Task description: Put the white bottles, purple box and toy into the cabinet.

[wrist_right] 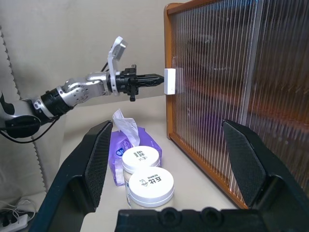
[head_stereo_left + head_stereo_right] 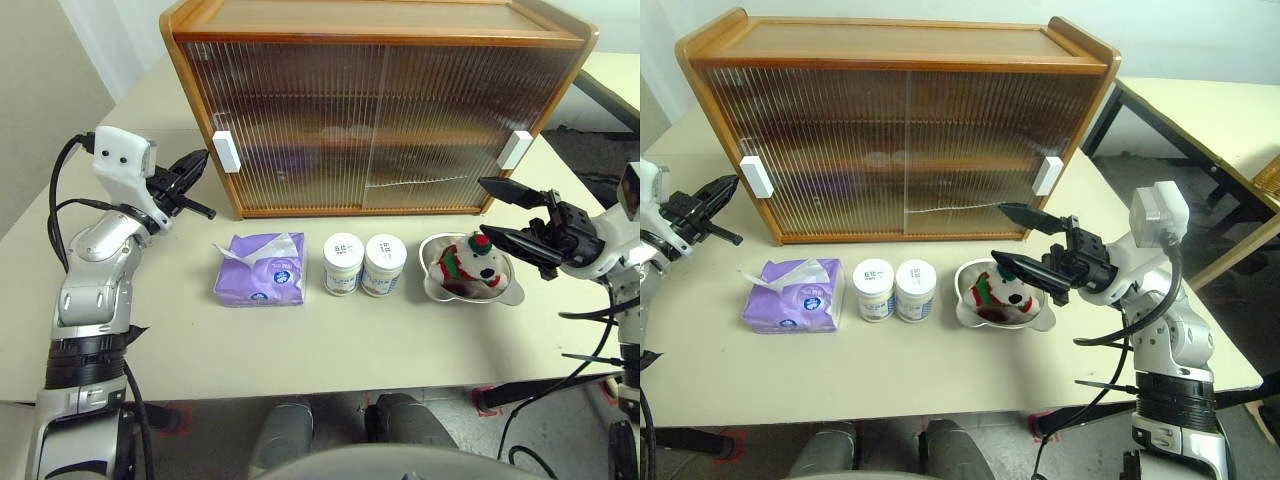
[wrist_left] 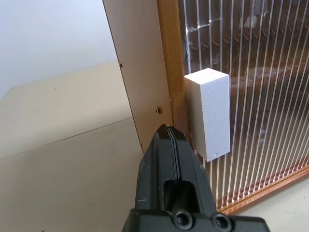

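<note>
Cabinet [image 2: 380,110] doors closed, all 4 items on the table [image 2: 200,350].
Your left gripper [image 2: 200,160] is pressed together beside the left handle [image 2: 226,152]; right gripper [image 2: 1025,242] spread wide.

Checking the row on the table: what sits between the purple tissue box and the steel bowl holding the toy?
The two white bottles, side by side, stand between the purple box and the bowl holding the toy, as the left eye view shows.

**Silver arms, black hands**

Both arms are jointed silver-grey metal with black ribbed collars near the base. Each wrist carries a white angular camera housing. The left hand [image 2: 196,170] and right hand [image 2: 1015,240] have tapered matte-black fingers; loose black cables loop along each forearm.
</note>
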You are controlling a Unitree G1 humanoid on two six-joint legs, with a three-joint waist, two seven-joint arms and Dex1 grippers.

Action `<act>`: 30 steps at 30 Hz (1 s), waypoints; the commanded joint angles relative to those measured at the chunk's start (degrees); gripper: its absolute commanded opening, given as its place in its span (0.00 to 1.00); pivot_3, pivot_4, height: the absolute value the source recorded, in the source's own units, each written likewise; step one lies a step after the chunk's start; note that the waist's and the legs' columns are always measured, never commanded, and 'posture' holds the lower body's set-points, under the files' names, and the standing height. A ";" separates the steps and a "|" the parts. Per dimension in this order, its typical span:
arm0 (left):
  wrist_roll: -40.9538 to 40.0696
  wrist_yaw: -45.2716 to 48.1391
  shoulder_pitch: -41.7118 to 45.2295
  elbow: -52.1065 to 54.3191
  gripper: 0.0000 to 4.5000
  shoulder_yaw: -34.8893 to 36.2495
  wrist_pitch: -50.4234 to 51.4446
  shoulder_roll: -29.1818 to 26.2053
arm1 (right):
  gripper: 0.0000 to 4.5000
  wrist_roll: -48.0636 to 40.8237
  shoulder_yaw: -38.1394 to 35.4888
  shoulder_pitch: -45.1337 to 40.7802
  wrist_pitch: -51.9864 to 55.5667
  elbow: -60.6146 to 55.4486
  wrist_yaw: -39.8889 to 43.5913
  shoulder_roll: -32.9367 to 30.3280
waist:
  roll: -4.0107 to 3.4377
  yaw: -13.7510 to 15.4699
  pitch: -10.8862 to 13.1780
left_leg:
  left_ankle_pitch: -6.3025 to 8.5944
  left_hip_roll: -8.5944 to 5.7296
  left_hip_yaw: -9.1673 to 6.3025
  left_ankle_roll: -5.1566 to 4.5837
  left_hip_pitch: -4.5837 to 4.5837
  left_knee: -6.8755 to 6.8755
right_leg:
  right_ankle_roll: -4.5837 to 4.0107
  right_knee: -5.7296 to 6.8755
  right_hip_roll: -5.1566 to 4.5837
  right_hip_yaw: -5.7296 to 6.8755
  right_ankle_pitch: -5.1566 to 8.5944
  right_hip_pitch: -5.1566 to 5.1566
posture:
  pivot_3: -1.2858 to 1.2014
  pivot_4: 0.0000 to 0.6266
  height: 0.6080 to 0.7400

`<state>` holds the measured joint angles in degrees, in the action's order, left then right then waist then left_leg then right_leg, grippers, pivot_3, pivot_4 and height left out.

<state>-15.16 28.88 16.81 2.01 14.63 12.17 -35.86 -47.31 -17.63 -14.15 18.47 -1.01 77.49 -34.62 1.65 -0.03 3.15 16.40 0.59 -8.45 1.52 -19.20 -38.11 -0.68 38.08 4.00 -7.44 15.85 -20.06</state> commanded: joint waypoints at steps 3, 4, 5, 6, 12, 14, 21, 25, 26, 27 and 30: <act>0.61 0.05 0.96 3.00 0.01 -2.78 1.72 1.22 | 1.00 0.02 -1.38 0.45 -1.27 1.80 1.34 -0.76 | 0.00 0.44 0.00 | 0.00 -0.02 0.00 0.00 -0.02 -0.03 | -0.02 -0.01 -0.01 0.00 -0.02 0.00 | 0.51 0.07 1.00; 0.60 0.05 0.89 3.23 0.01 -2.81 1.94 1.34 | 1.00 0.10 -1.38 0.40 -1.47 2.14 1.57 -0.72 | 0.00 0.52 0.00 | 0.00 -0.02 0.00 0.00 -0.03 -0.03 | -0.03 -0.02 -0.01 0.00 -0.02 0.00 | 0.51 0.07 1.00; 0.58 0.06 0.81 3.48 0.01 -2.81 2.09 1.40 | 1.00 0.21 -1.33 0.33 -1.72 2.52 1.78 -0.62 | 0.01 0.63 0.00 | 0.00 -0.02 0.00 0.00 -0.04 -0.04 | -0.04 -0.03 -0.01 0.00 -0.02 0.00 | 0.51 0.07 1.00; 0.60 0.06 0.72 3.68 0.01 -2.82 2.19 1.46 | 1.00 0.32 -1.27 0.29 -1.97 2.85 1.97 -0.51 | 0.01 0.72 0.00 | 0.00 -0.02 0.00 0.00 -0.05 -0.04 | -0.04 -0.04 -0.01 0.00 -0.03 0.00 | 0.51 0.06 1.00; 0.70 -0.02 0.88 4.57 0.01 -3.03 3.12 1.55 | 1.00 0.77 -0.78 -0.26 -3.04 4.15 2.64 0.00 | 0.02 0.97 -0.01 | 0.00 -0.04 0.00 0.00 -0.01 -0.06 | -0.07 -0.04 -0.01 0.00 -0.06 0.04 | 0.51 0.06 1.00; 0.76 -0.08 1.18 4.58 0.01 -3.15 3.40 1.63 | 1.00 0.87 -0.64 -0.45 -3.39 4.65 2.87 0.10 | 0.02 0.88 -0.01 | 0.00 -0.03 0.00 0.00 0.03 -0.05 | -0.09 -0.02 0.00 0.00 -0.07 0.05 | 0.51 0.06 1.00; 1.22 -0.02 1.90 3.65 0.01 -3.59 3.11 2.35 | 1.00 0.84 -0.69 -0.51 -3.97 5.31 3.67 0.20 | 0.02 0.89 -0.01 | 0.00 -0.03 0.00 -0.01 0.08 -0.09 | -0.10 0.00 0.01 0.00 -0.10 0.12 | 0.51 0.05 1.00; 1.41 0.29 2.61 3.22 0.01 -4.35 2.97 3.11 | 1.00 0.80 -0.90 -0.42 -4.22 5.42 3.75 0.16 | 0.02 0.91 -0.02 | 0.00 -0.03 0.00 0.00 0.08 -0.11 | -0.10 0.00 0.01 0.00 -0.10 0.12 | 0.50 0.05 1.00; 1.52 0.42 2.80 2.97 0.01 -4.68 2.78 3.37 | 1.00 0.79 -0.98 -0.28 -4.27 5.35 3.73 0.15 | 0.02 0.91 -0.02 | 0.00 -0.03 0.00 0.00 0.07 -0.12 | -0.10 0.00 0.01 0.00 -0.10 0.12 | 0.50 0.05 1.00; 1.65 0.55 3.04 2.56 0.01 -5.14 2.45 3.76 | 1.00 0.73 -1.11 0.03 -4.35 5.18 3.75 0.18 | 0.02 0.90 -0.02 | 0.00 -0.03 0.00 0.00 0.08 -0.13 | -0.10 0.00 0.01 0.00 -0.10 0.13 | 0.50 0.05 1.00; 1.99 0.98 3.77 1.32 0.01 -6.46 1.52 4.80 | 1.00 0.59 -1.29 0.62 -4.56 4.71 3.62 0.39 | 0.02 0.82 -0.02 | 0.00 -0.03 0.00 -0.01 0.09 -0.18 | -0.08 0.00 0.01 0.00 -0.12 0.16 | 0.50 0.05 1.00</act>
<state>-13.79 29.20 19.88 4.34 9.77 14.50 -31.61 -46.72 -18.40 -14.15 14.41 4.08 81.00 -34.43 1.67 0.79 3.13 16.40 0.55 -8.45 1.51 -19.11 -38.32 -0.76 38.09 4.00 -7.44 15.72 -19.89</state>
